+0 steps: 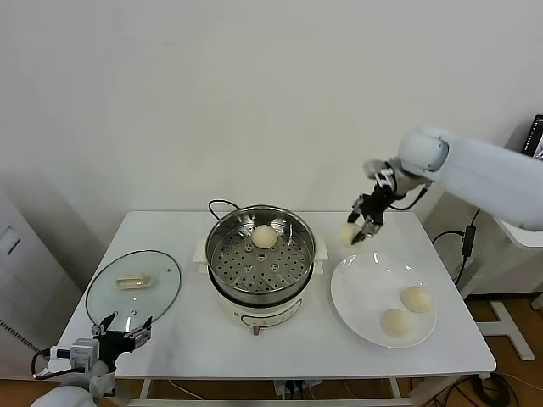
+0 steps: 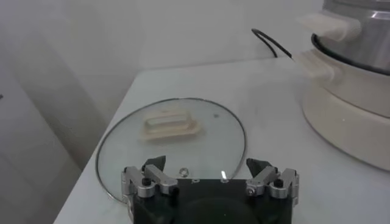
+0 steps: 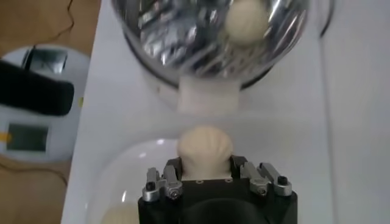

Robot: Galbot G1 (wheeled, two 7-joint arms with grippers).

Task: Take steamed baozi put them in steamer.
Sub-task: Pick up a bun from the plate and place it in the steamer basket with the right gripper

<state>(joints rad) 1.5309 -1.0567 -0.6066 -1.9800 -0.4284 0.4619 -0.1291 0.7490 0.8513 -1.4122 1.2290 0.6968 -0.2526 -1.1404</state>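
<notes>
Right end effector (image 1: 363, 229) observed right of centre in the head view, clenched on one steamed baozi (image 1: 349, 234) and raised above the table (image 1: 191, 339) between the steamer (image 1: 260, 259) and the white plate (image 1: 361, 292). Second baozi (image 1: 265, 236) noted inside the steamer at frame centre. Two more baozi (image 1: 416, 298) (image 1: 395, 322) found on the plate, lower right. Left end effector (image 1: 125, 331) seen at lower left, released, just beside the glass lid (image 1: 157, 284).
</notes>
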